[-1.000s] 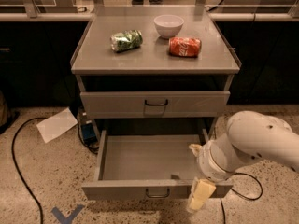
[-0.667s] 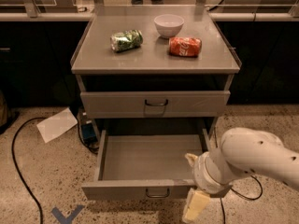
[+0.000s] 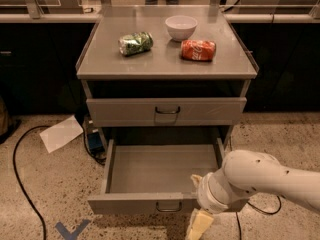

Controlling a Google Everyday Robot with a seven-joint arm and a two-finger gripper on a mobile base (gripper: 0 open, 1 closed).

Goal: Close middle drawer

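Note:
The middle drawer (image 3: 160,169) is a grey metal tray pulled far out of the cabinet, and it is empty. Its flat front (image 3: 135,204) has a small dark loop handle (image 3: 168,207) at the centre. My gripper (image 3: 199,223) hangs at the bottom of the view, just in front of the drawer front and to the right of the handle. My white arm (image 3: 260,181) reaches in from the right and covers the drawer's front right corner. The drawer above (image 3: 166,111) is shut. The lowest drawer is hidden under the open one.
On the cabinet top (image 3: 165,64) lie a green crumpled can (image 3: 135,43), a white bowl (image 3: 181,27) and a red can (image 3: 198,50) on its side. A sheet of paper (image 3: 61,133) and a black cable (image 3: 20,184) lie on the floor at the left.
My arm and gripper have moved left and down along the drawer's front. The drawer is as far open as before.

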